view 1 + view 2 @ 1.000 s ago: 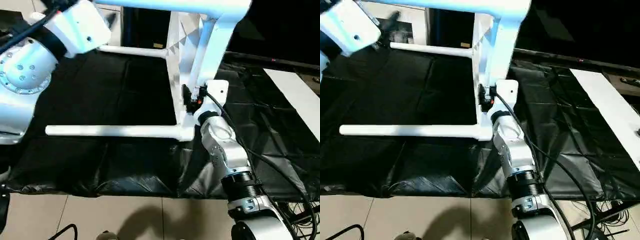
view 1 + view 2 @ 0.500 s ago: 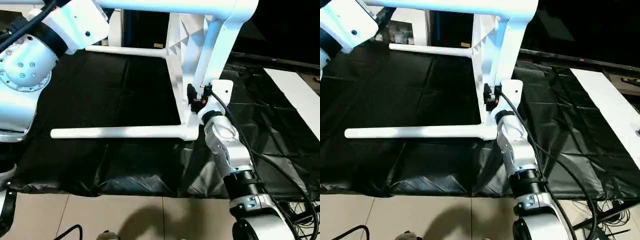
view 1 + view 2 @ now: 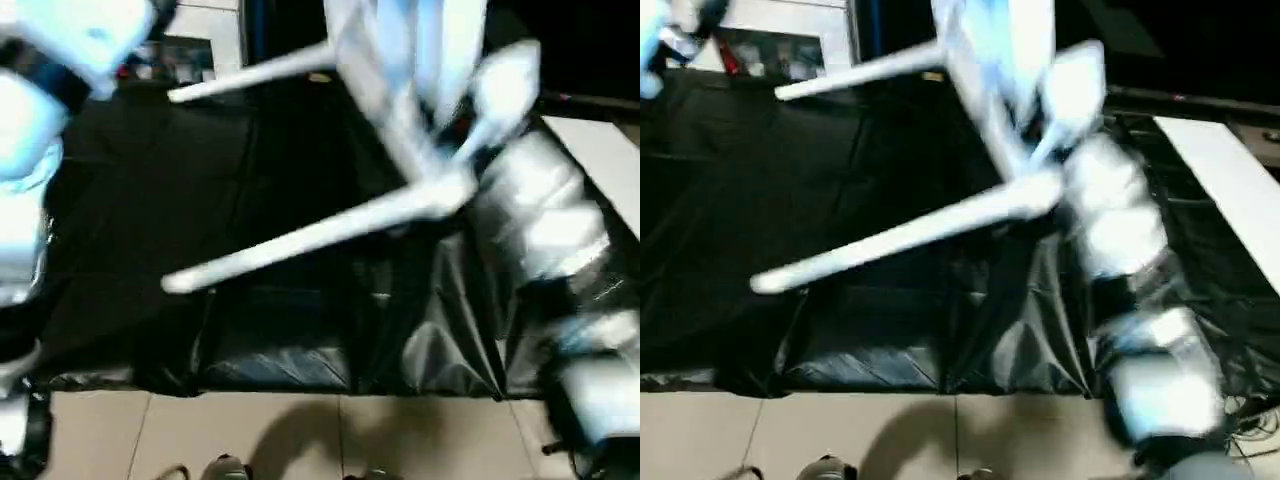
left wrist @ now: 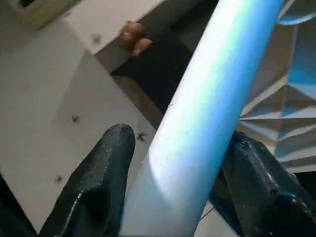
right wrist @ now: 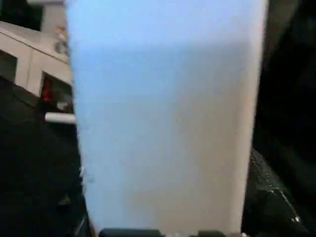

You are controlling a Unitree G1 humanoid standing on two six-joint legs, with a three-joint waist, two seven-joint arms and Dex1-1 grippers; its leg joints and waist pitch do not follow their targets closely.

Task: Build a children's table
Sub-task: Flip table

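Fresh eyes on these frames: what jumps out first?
The white children's table, raised and tipped over the black sheeting, with two legs jutting toward the robot's left; the nearer leg slants down across the middle. In the left wrist view, the left hand has its black fingers on either side of a white leg. The silver right forearm rises at right, by the table's near corner.

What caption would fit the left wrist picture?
Two black fingers straddle a white table leg, ribbed tabletop underside beside it.
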